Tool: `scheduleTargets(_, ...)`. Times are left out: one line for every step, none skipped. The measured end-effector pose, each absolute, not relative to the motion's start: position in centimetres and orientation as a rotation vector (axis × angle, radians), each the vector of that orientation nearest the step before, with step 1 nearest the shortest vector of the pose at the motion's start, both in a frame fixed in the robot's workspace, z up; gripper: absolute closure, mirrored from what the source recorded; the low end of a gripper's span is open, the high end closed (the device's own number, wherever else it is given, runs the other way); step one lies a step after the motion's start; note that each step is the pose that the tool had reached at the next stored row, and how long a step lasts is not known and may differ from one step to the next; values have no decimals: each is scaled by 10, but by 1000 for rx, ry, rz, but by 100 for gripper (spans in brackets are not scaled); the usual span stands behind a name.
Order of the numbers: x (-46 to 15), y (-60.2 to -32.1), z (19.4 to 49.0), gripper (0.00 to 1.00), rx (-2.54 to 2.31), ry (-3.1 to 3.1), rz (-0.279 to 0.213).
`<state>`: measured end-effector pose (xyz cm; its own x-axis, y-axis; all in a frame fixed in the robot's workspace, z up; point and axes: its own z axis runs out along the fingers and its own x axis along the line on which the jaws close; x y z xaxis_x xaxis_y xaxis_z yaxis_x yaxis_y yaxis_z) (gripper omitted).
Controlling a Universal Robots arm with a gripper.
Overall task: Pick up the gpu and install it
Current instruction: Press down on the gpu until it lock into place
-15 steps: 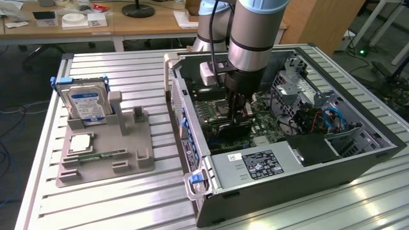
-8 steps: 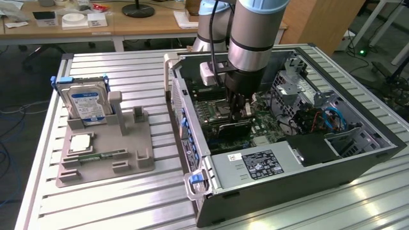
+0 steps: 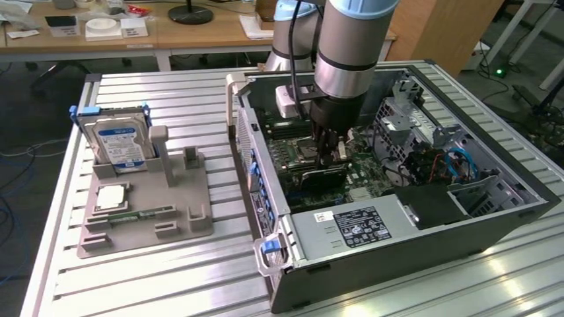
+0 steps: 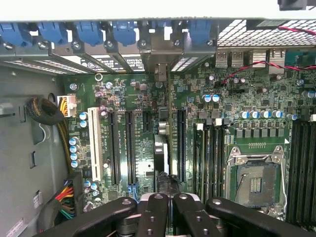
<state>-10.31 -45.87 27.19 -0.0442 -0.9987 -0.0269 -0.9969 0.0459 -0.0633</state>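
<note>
In the wrist view the claw (image 4: pixel 166 207) is shut on nothing by the gpu (image 4: pixel 162 148), the card standing upright over the green motherboard (image 4: pixel 247 98) between the long black slots. Farther out, the arm reaches down into the open computer case (image 3: pixel 352 264) on the slatted worktop (image 3: pixel 176 277), with the hard drive (image 3: pixel 119 144) upright in the grey holder beside it.

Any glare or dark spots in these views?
Exterior view: bright glare patches on the slatted table, case interior dim under the arm. Wrist view: top strip blown out white, motherboard evenly lit around the gpu by the empty pincer.
</note>
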Motion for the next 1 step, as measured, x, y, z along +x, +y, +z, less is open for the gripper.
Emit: scheduleTargets(-103,-459,272,90,-2127,2225,-42)
